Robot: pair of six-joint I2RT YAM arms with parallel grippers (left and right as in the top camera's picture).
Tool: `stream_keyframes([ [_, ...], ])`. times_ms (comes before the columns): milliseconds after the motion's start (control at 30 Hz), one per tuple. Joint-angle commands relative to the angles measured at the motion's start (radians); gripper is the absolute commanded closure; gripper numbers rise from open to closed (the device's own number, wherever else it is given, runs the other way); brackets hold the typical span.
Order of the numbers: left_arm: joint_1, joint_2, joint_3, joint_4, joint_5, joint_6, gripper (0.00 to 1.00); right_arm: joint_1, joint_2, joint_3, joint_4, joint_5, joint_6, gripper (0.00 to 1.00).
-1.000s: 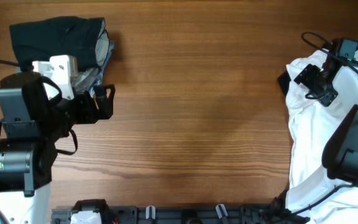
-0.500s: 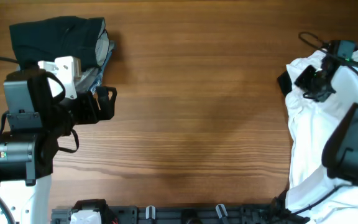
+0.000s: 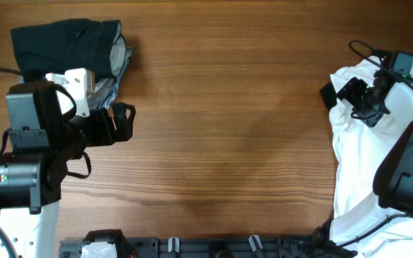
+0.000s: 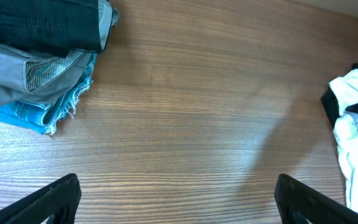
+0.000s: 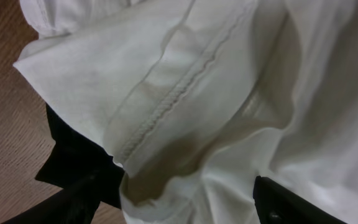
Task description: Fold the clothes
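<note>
The right end effector hangs with jaws spread wide directly over a hemmed fold of the crumpled white T-shirt. A black garment pokes out from under the shirt's edge beside one of its fingers. Across the wooden desk, the left end effector is fully open and grips nothing, with the folded stack of black, grey and denim pieces lying ahead and to its left.
</note>
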Motion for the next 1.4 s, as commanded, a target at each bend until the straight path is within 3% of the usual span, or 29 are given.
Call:
stream_keyframes([
  [0, -0.006, 0.001, 0.021, 0.000, 0.013, 0.020, 0.00, 0.007, 0.022, -0.003, -0.003, -0.040, 0.021, 0.48],
  [33, -0.006, 0.001, 0.021, 0.000, 0.013, 0.020, 0.00, 0.007, 0.022, -0.003, -0.002, -0.036, 0.027, 0.80],
  [67, -0.006, 0.001, 0.021, 0.000, 0.013, 0.020, 0.00, 0.005, 0.022, -0.003, -0.002, -0.036, 0.031, 0.94],
  [167, -0.006, 0.001, 0.021, 0.000, 0.013, 0.020, 0.00, -0.016, -0.002, 0.025, -0.022, -0.036, 0.028, 0.96],
  [300, -0.006, -0.008, 0.026, 0.000, 0.013, 0.019, 0.00, -0.065, -0.185, 0.175, -0.057, -0.061, -0.035, 0.96],
  [433, -0.006, -0.056, 0.119, 0.000, 0.011, 0.020, 0.00, -0.041, -0.367, 0.306, -0.059, -0.352, -0.184, 0.96],
  [533, -0.006, -0.099, 0.248, 0.002, -0.043, 0.020, 0.00, 0.079, -0.492, 0.317, -0.067, -0.512, -0.186, 0.96],
  [633, -0.006, -0.139, 0.326, 0.003, -0.103, 0.020, 0.00, 0.362, -0.546, 0.317, -0.138, -0.515, -0.187, 0.94],
  [733, -0.006, -0.185, 0.345, 0.003, -0.163, 0.020, 0.00, 0.826, -0.515, 0.302, -0.178, -0.465, -0.187, 0.87],
  [767, -0.006, -0.195, 0.345, 0.004, -0.165, 0.020, 0.00, 1.007, -0.485, 0.301, -0.178, -0.435, -0.187, 0.81],
  [800, -0.006, -0.200, 0.345, 0.004, -0.166, 0.020, 0.00, 1.160, -0.453, 0.301, -0.175, -0.387, -0.187, 0.59],
  [867, -0.006, -0.199, 0.345, 0.005, -0.168, 0.020, 0.00, 1.342, -0.417, 0.301, -0.189, -0.150, -0.089, 0.41],
  [933, -0.006, -0.195, 0.345, 0.016, -0.167, 0.020, 0.00, 1.322, -0.447, 0.303, -0.238, 0.026, -0.038, 0.38],
  [1067, -0.008, -0.097, 0.345, 0.011, 0.005, 0.020, 0.00, 1.147, -0.597, 0.303, -0.276, 0.101, -0.025, 0.30],
  [1200, -0.142, 0.212, 0.345, 0.027, 0.066, 0.054, 0.00, 0.847, -0.800, 0.303, -0.286, 0.111, 0.069, 0.20],
  [1333, -0.385, 0.605, 0.345, 0.238, 0.066, 0.257, 0.00, 0.742, -0.855, 0.303, -0.373, 0.111, 0.142, 0.18],
  [1367, -0.421, 0.673, 0.345, 0.294, 0.066, 0.261, 0.00, 0.740, -0.853, 0.303, -0.405, 0.111, 0.159, 0.18],
])
